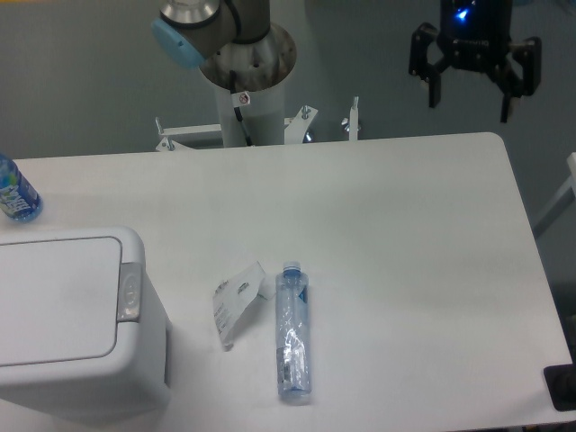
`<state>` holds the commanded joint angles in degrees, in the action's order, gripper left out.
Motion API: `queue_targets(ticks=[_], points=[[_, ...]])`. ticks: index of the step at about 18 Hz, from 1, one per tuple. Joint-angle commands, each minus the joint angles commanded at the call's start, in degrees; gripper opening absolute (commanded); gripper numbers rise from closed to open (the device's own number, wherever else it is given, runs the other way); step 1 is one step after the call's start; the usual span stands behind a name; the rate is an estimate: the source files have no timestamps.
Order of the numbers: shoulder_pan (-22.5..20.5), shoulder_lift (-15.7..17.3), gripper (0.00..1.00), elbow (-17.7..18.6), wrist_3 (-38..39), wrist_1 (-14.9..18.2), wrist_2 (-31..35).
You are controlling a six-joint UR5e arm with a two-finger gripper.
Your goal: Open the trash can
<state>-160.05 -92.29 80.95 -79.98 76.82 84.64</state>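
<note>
Nearest the lens, we are looking down on the trash can (67, 319), sitting at the table's (405, 270) near-left corner with its flat lid lying closed and the grey push-button strip (130, 297) running along its right edge. Just right of it, a crumpled white wrapper (236, 300) is lying beside an empty clear bottle (293, 333), and another bottle (15, 193) is poking in at the left edge. Our gripper (471, 97) is hanging past the far-right corner, fingers spread wide and holding nothing, well apart from the can. We are judging that a long diagonal reach lies ahead: coming in low risks sweeping the wrapper or bottle, and pressing off the strip risks tipping or shoving the can instead of releasing the lid.
</note>
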Motion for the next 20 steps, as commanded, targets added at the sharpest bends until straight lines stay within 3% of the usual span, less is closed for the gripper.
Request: queue_targets(ticks=[12, 20], points=[[0.4, -0.4, 1.0, 0.1, 1.3, -0.6, 0.1], [7.5, -3.2, 1.0, 0.1, 15.4, -6.2, 0.3]])
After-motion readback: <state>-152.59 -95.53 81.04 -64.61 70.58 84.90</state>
